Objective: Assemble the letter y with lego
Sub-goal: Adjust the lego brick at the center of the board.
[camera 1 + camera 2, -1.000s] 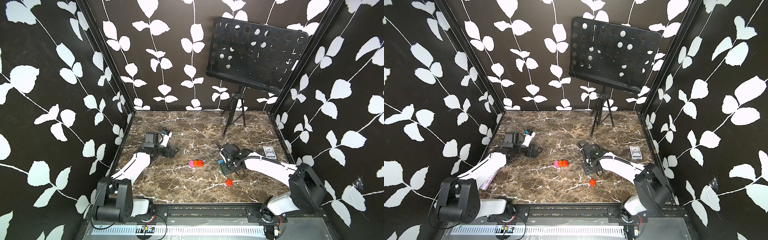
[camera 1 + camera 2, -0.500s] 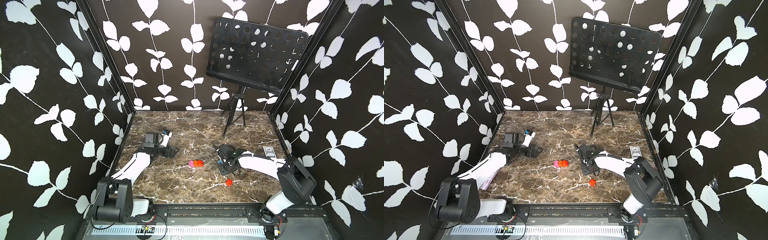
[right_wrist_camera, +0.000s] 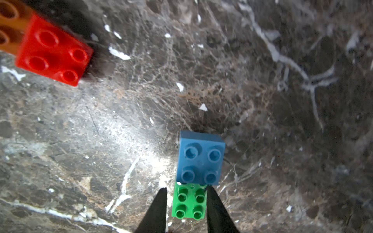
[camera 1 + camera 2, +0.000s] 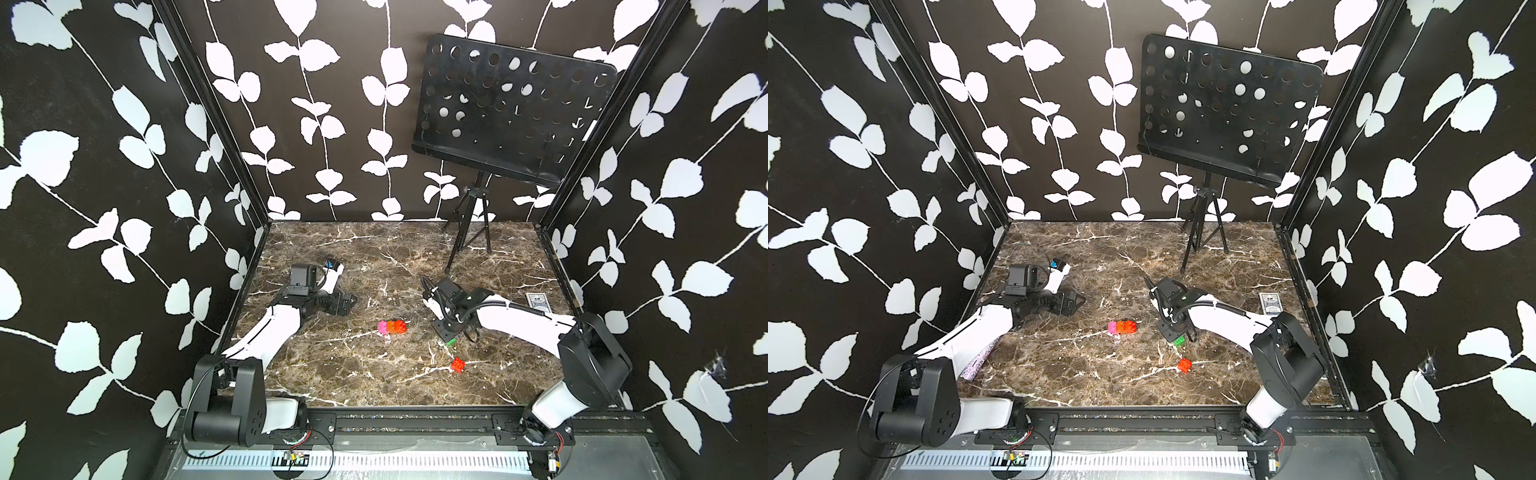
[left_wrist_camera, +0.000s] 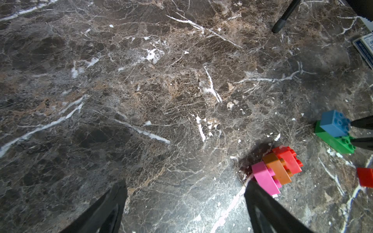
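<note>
- Two bricks are joined here: the green brick lies flat on the bench with the blue brick studded onto one end, at about 3 o'clock from the pink-orange-red tail.
- Risk: the grip would take only the bare end, so on a lift the blue-weighted end could sag or twist the bar loose.
- Right pincer: part open just above the green brick's bare end, one finger on each side.
- Left pincer: wide open, empty, at 10 o'clock from the tail.
- Loose red brick: apart, at 4 o'clock from the tail.
</note>
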You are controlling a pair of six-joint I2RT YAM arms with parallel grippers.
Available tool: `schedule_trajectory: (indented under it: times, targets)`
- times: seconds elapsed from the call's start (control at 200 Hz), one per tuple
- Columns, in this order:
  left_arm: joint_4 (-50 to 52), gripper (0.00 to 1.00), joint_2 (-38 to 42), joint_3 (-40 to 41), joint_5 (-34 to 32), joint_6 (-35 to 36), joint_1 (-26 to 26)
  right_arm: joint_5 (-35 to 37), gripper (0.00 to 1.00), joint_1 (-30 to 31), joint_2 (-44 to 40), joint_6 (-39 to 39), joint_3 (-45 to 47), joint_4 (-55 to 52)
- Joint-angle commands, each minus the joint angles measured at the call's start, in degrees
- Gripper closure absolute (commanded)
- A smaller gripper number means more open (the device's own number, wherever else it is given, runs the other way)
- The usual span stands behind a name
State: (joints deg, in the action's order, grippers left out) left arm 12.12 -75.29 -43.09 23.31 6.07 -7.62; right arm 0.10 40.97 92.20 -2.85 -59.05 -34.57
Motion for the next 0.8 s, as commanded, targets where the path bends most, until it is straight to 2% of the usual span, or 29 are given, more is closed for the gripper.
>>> schedule_trajectory:
  times: [0.0,0.11,0.22,0.41,0.585,0.795]
  targets:
    - [0.23,0.07,1.81,0.55,0.07,0.75,0.67,-3.21,0.68,-1.36,1.89,12.38,-1.52,-1.26]
    - [0.36,0.07,2.12,0.54,0.08,0.81,1.15,-4.11,0.67,-2.89,3.62,13.57,-5.18,-5.6]
    - [0.27,0.07,2.03,0.55,0.1,0.82,1.5,-3.94,0.63,-3.54,2.82,12.28,-4.46,-5.85]
    - [0.19,0.07,1.64,0.55,0.33,0.57,1.45,-5.71,0.49,-4.85,-2.06,1.42,-0.74,-6.63]
    - [-0.23,0.07,0.93,0.65,1.54,-0.31,1.46,-5.89,0.48,-4.55,-9.28,-12.56,3.62,-8.58]
    - [-0.52,0.07,0.5,0.62,2.09,-0.85,1.44,-4.79,0.43,0.0,-15.65,-21.61,10.86,-9.2]
